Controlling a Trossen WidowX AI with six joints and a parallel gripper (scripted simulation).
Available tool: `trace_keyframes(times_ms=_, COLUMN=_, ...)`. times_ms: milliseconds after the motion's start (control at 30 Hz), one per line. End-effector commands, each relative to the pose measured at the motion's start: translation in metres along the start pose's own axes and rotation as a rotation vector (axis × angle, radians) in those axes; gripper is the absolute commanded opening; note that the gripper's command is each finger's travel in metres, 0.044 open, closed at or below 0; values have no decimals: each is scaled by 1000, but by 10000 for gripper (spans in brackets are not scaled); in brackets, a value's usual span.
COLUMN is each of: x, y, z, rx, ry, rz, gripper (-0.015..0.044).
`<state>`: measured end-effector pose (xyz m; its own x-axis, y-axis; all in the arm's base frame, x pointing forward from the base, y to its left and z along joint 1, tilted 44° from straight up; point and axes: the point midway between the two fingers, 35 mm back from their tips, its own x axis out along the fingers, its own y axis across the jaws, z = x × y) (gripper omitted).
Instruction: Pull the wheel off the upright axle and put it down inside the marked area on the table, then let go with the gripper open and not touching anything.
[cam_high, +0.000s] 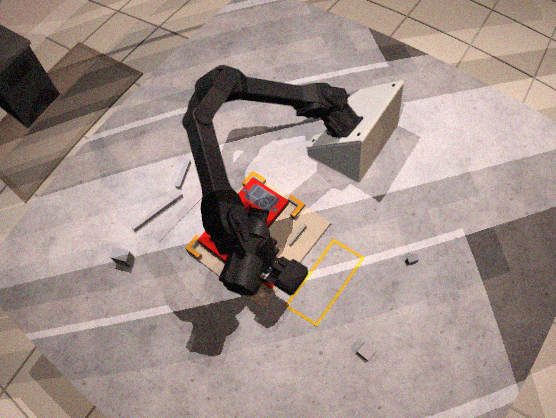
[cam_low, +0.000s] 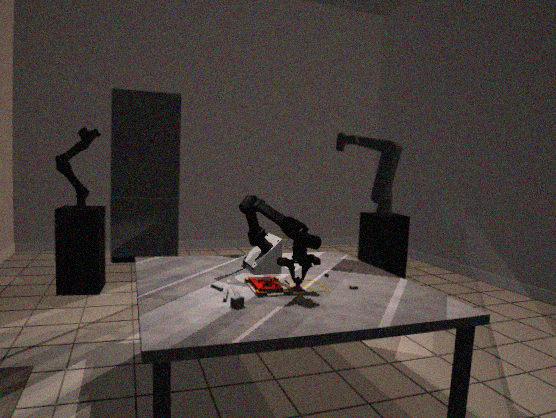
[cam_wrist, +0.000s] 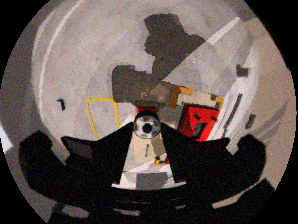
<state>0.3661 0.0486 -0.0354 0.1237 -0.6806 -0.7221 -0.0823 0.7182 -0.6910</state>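
1. At the far left of your top view, a small grey block (cam_high: 122, 259) is sitting on the tabletop (cam_high: 425, 300), with two thin grey bars (cam_high: 157, 212) lying near it toward 1 o'clock.
2. Moving right, the red fixture plate (cam_high: 250, 197) is lying on a tan board (cam_high: 312, 227), orange corner brackets (cam_high: 296, 205) framing it; the arm is crossing over most of it.
3. At the plate's 5 o'clock end, the gripper (cam_high: 270, 272) is pointing down and clamping on the wheel (cam_wrist: 145, 125). In your wrist view that wheel is showing as a small round grey piece between the two dark fingers, just outside the marked area.
4. You cannot tell from these views whether the wheel is sitting on the axle or lifted off it.
5. Just right of the gripper, at its 3 o'clock, the yellow marked area (cam_high: 325, 282) is lying on the tabletop.
6. Farther right, at 1 o'clock from the plate, the arm's grey wedge base (cam_high: 367, 127) is standing.
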Motion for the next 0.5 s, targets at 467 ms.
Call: trace_keyframes(times_ms=467, x=-8, y=1, z=0, rx=1, ry=-3, rz=2, gripper=0)
